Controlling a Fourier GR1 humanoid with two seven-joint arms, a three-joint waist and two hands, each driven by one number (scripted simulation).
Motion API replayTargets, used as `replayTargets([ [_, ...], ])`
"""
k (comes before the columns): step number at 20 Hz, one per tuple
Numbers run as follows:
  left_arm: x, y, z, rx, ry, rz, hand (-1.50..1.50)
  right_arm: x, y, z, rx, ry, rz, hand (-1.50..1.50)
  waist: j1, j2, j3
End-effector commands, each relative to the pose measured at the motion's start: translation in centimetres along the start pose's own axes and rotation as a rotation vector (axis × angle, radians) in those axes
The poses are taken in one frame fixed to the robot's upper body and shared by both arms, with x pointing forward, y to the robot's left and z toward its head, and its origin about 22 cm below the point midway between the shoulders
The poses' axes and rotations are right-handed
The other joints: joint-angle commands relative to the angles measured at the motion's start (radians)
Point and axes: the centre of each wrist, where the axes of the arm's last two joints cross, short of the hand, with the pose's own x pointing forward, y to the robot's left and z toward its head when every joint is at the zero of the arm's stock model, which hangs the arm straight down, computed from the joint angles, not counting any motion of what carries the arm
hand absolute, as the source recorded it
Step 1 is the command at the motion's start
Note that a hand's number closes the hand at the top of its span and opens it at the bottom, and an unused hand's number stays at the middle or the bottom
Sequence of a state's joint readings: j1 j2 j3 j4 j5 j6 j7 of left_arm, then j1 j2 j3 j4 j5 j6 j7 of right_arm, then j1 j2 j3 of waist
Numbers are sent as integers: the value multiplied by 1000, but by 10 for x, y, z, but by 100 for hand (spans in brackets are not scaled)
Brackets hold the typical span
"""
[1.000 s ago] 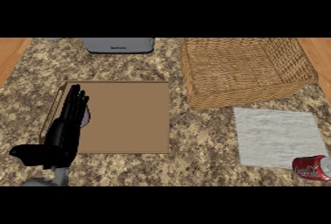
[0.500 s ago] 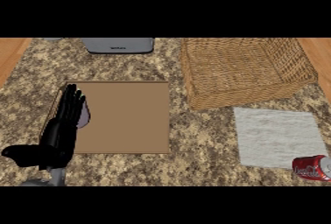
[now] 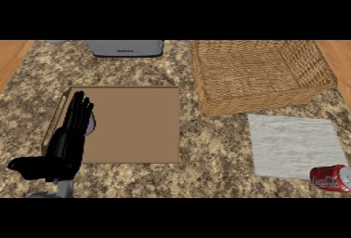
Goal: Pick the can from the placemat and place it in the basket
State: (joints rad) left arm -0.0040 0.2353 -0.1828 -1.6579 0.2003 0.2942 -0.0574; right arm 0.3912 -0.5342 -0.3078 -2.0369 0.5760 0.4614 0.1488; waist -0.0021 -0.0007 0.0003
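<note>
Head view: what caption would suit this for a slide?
Left hand open over a brown board; red can lies at the placemat corner, basket behind.

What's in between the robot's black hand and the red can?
In the head view, from the black left hand to the red can lie the brown square board, a strip of speckled stone counter, then the grey placemat.

A red can point(image 3: 331, 178) is seen lying on its side at the grey placemat's point(image 3: 295, 144) near right corner. The empty wicker basket point(image 3: 259, 74) is set just behind the placemat.
</note>
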Motion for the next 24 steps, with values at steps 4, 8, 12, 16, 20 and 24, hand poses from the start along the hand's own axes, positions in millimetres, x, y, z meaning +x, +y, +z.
replayTargets([
  [4, 12, 8, -9, 7, -7, -4, 0, -14, 12, -15, 5, 15, -9, -150, -1, 0, 0],
  [8, 7, 0, 4, -8, 0, 11, 0, -4, 40, -25, 17, 17, -5, -150, 1, 0, 0],
  [12, 10, -6, 10, -6, 1, -5, 0, -13, 25, -33, 31, 43, 9, -150, 2, 0, 0],
  [16, -1, -15, 0, 4, 0, 7, 0, -16, 22, -22, 47, 41, 2, -150, -2, 0, 0],
  [20, 3, 8, -24, 8, 0, 5, 0, -6, 33, -11, 59, 35, -7, -150, -5, 0, -1],
  [24, 3, 11, 0, -1, 6, -9, 0, -2, 52, -40, 61, 24, 2, -150, 3, 0, 0],
])
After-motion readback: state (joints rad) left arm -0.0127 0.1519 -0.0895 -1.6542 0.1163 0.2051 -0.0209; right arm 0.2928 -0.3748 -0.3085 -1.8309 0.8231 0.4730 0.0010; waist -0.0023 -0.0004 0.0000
